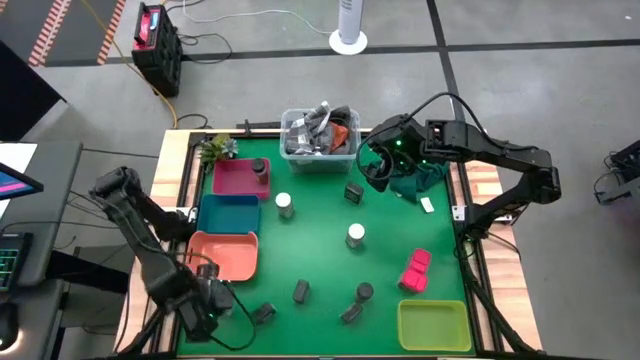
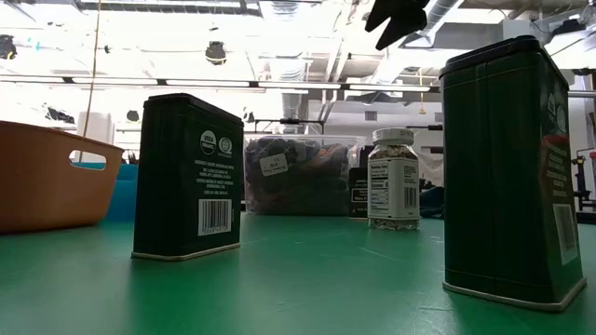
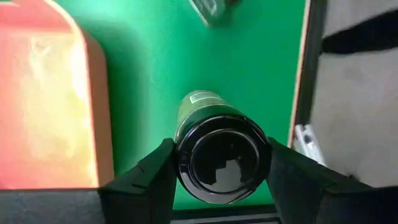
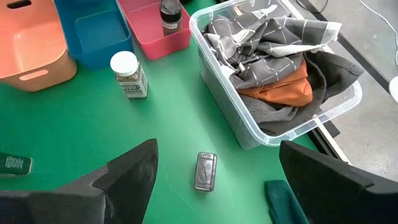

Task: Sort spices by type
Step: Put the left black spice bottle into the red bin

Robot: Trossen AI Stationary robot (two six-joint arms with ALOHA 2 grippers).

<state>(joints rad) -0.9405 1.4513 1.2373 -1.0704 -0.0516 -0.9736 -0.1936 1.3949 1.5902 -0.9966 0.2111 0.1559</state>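
Note:
My left gripper (image 1: 205, 300) is at the near left, beside the orange tray (image 1: 222, 255), shut on a dark round jar (image 3: 222, 158) with a black lid. My right gripper (image 4: 214, 180) is open and empty at the far right, above a dark grey tin (image 4: 205, 171) that stands upright near the clear bin (image 4: 273, 68). Another dark jar (image 1: 260, 168) stands in the pink tray (image 1: 235, 180). Two white-topped jars (image 1: 284, 205) (image 1: 355, 235), several dark tins (image 1: 301, 291), a dark jar (image 1: 365, 292) and two pink blocks (image 1: 415, 270) stand on the green mat. My left gripper pinches the dark jar between its two fingers (image 3: 155, 183), one on each side of the black lid's rim (image 3: 183, 168). The fingers come from above, pointing down. The jar is upright below them; I cannot tell whether its base is on the mat.
A blue tray (image 1: 228, 212) lies between the pink and orange trays, and a yellow-green tray (image 1: 433, 325) sits at the near right. A green cloth (image 1: 415, 185) lies under the right arm. In the low view two tins (image 2: 189, 177) (image 2: 507, 167) stand close to the near edge.

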